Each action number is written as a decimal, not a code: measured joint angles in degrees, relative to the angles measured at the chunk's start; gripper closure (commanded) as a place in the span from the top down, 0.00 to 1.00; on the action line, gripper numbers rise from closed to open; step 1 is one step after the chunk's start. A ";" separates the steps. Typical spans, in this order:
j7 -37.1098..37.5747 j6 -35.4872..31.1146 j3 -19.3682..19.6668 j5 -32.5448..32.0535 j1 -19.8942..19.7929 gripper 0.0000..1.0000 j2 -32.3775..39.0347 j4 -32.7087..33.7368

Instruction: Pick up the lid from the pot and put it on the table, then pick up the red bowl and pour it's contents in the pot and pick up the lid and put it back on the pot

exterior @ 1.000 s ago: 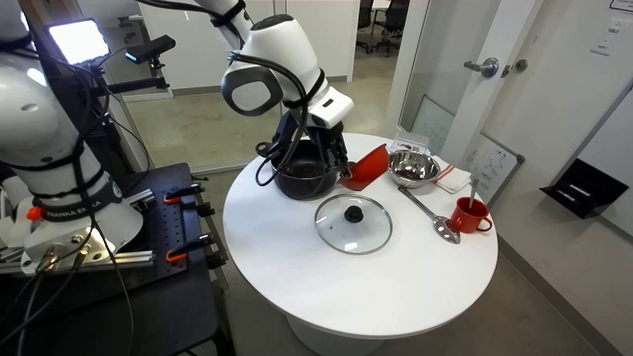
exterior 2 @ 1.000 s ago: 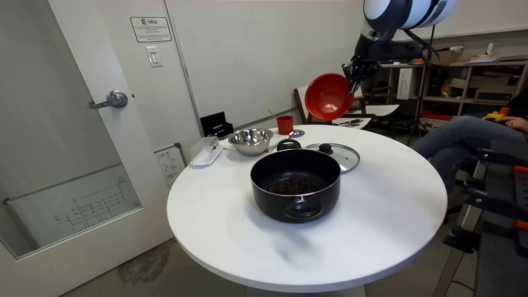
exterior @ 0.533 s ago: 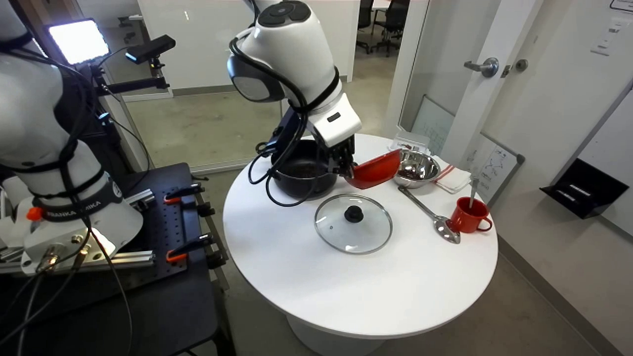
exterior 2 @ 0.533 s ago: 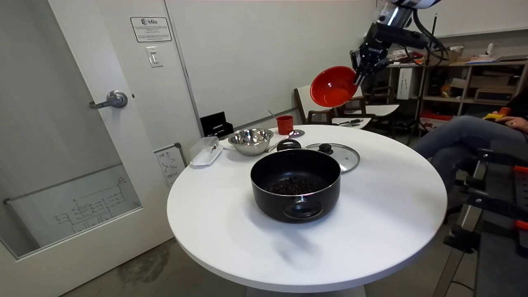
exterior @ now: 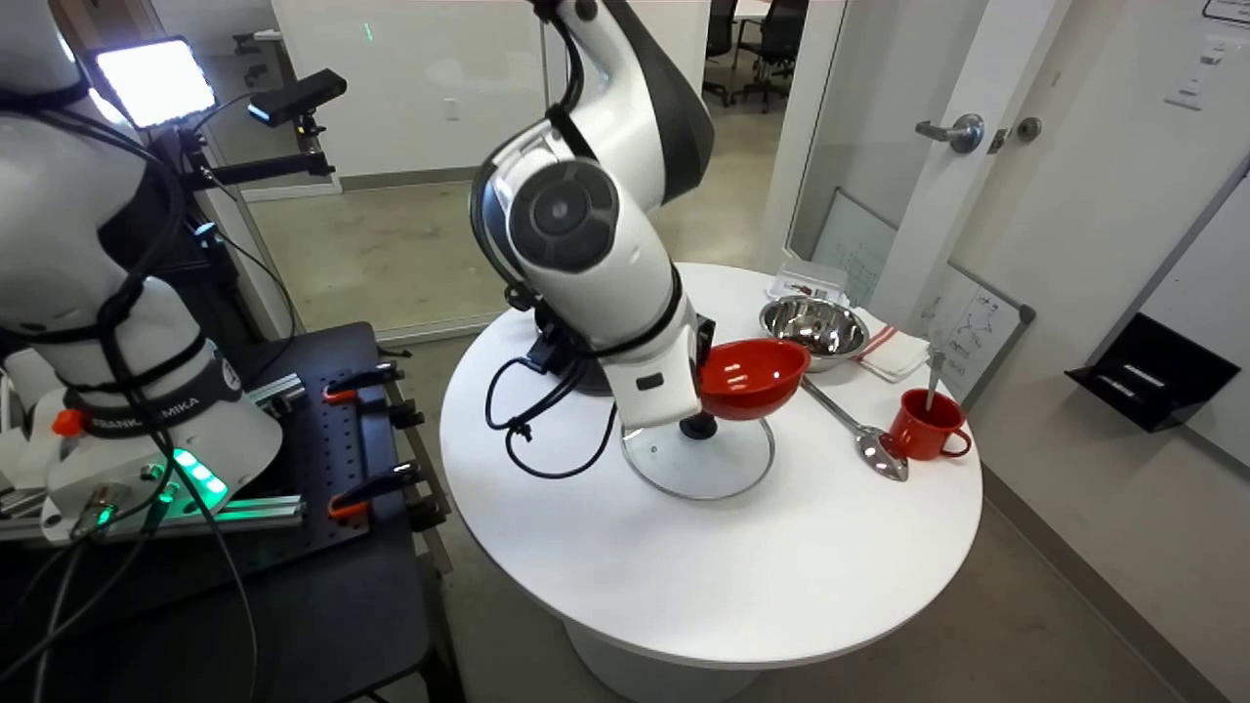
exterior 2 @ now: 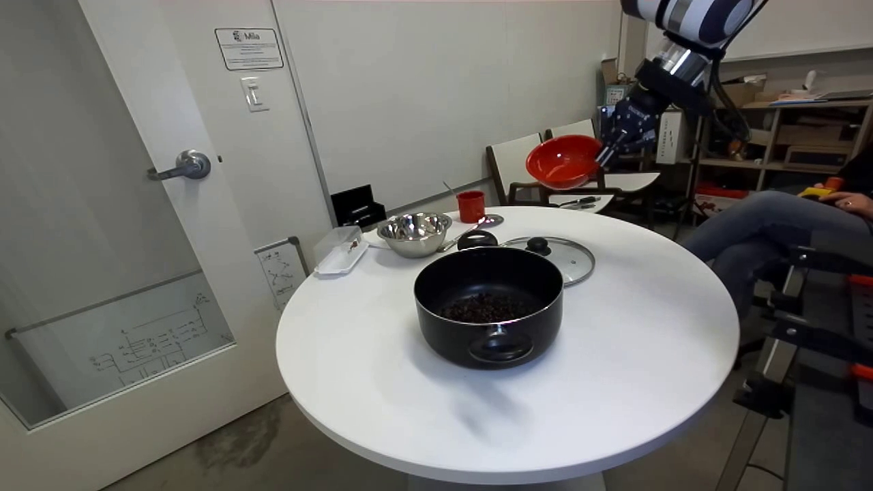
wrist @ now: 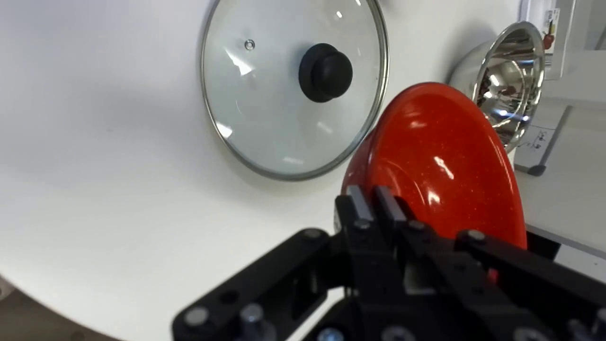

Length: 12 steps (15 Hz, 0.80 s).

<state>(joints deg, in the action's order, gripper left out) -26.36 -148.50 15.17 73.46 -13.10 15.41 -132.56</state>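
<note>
My gripper [wrist: 371,203] is shut on the rim of the red bowl [wrist: 440,161], which it holds in the air. The bowl is empty inside and close to level, with a slight tilt, in both exterior views [exterior: 752,383] [exterior 2: 563,162]. The glass lid [wrist: 284,104] lies flat on the white table [exterior: 732,576], knob [wrist: 326,73] up; the bowl hangs above and beside it. The black pot [exterior 2: 487,337] stands uncovered on the table with small dark pieces [exterior 2: 484,308] inside. In an exterior view the arm hides most of the pot.
A steel bowl [exterior: 820,327] stands beyond the red bowl. A slotted spoon [exterior: 859,434], a red mug [exterior: 918,430] and a folded cloth [exterior: 894,353] lie near the far edge. A clear plastic box [exterior 2: 341,252] stands beside the steel bowl.
The red bowl has turned from steeply tilted to nearly level. My gripper has carried it away from the pot towards the lid. Pot and lid have not moved.
</note>
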 measured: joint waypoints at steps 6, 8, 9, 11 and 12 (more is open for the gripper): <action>-5.18 1.52 -1.44 8.57 -1.93 0.02 10.16 4.13; -5.20 2.30 -1.46 10.70 -2.92 0.02 11.65 5.57; -5.20 3.12 -1.43 11.97 -3.79 0.02 12.20 6.22; -5.20 5.24 -1.21 14.16 -5.83 0.02 13.13 7.42; -5.20 6.43 -1.01 15.14 -6.85 0.02 13.60 7.90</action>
<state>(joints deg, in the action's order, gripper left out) -31.56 -142.07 14.16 88.60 -19.95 29.01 -124.67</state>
